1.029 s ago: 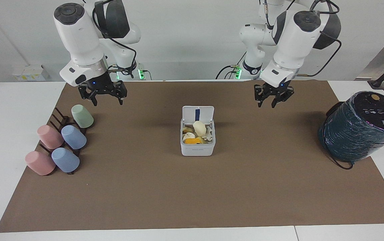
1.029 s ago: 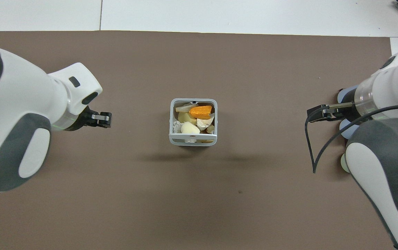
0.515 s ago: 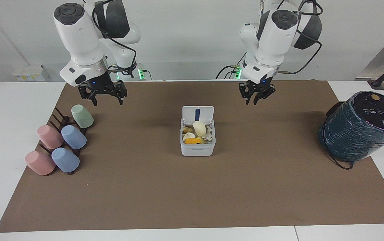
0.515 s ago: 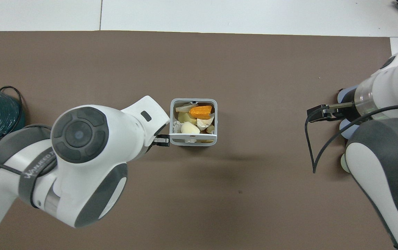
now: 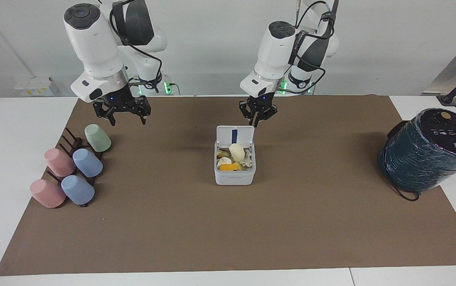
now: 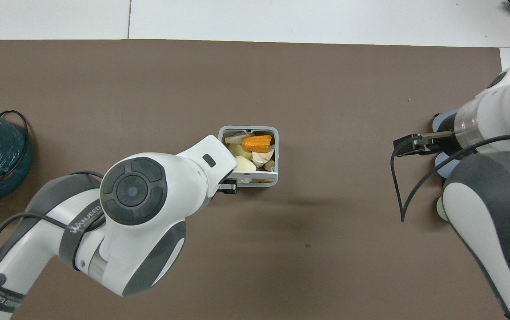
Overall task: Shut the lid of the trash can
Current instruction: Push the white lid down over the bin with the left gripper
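At table centre sits the small white square plastic trash can (image 5: pixel 235 169), its flat white hinged lid (image 5: pixel 235 137) upright. The left gripper (image 5: pixel 257 119), fingers nearly together, hovers at the lid's one o'clock, likely to push it down. The right gripper (image 5: pixel 121 115), open, waits above the pastel cups (image 5: pixel 70 171).

Brown mat (image 5: pixel 228 222) covers surface (image 5: pixel 13 159). Dark rack (image 5: pixel 70 143) at mat's right-arm end holds five cups: green (image 5: pixel 97 137), two pink, two blue. Dark teal cylinder (image 5: pixel 426 149) at mat's left-arm end.
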Controlling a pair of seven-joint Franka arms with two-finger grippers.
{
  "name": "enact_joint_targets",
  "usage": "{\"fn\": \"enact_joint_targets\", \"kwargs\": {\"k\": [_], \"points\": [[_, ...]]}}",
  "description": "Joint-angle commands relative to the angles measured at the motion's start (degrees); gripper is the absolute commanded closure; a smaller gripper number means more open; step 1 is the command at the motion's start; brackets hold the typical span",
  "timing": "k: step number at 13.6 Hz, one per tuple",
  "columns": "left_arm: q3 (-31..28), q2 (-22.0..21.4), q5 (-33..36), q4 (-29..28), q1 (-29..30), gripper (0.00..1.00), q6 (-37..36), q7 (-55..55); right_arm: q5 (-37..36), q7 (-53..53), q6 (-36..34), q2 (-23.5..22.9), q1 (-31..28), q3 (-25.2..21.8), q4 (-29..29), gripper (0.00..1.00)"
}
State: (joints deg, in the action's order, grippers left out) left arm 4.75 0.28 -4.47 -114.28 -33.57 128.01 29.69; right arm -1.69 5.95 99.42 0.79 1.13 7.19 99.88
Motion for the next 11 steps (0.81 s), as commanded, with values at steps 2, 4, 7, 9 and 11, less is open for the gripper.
{"fn": "enact_joint_targets", "kwargs": {"k": [2, 4, 7, 9, 11], "points": [[-1.0, 1.9, -0.9, -0.8, -1.1, 0.87, 6.4, 0.5, 1.2, -0.9, 0.2, 1.2, -1.0, 0.4, 1.2, 0.00], [-1.0, 2.8, -0.9, -0.7, -0.8, 0.88, 9.7, 0.5, 1.2, -0.9, 0.2, 1.2, -1.0, 0.4, 1.2, 0.00], [-1.1, 4.5, -2.6, -0.1, -0.4, 0.91, 14.2, 0.5, 1.2, -0.9, 0.2, 1.2, -1.0, 0.4, 1.2, 0.00], [-1.1, 5.9, -2.6, -0.1, -0.4, 0.91, 15.8, 0.5, 1.2, -0.9, 0.2, 1.2, -1.0, 0.4, 1.2, 0.00], [-1.1, 7.1, -2.6, -0.1, -0.4, 0.91, 17.6, 0.5, 1.2, -0.9, 0.2, 1.2, -1.0, 0.4, 1.2, 0.00]]}}
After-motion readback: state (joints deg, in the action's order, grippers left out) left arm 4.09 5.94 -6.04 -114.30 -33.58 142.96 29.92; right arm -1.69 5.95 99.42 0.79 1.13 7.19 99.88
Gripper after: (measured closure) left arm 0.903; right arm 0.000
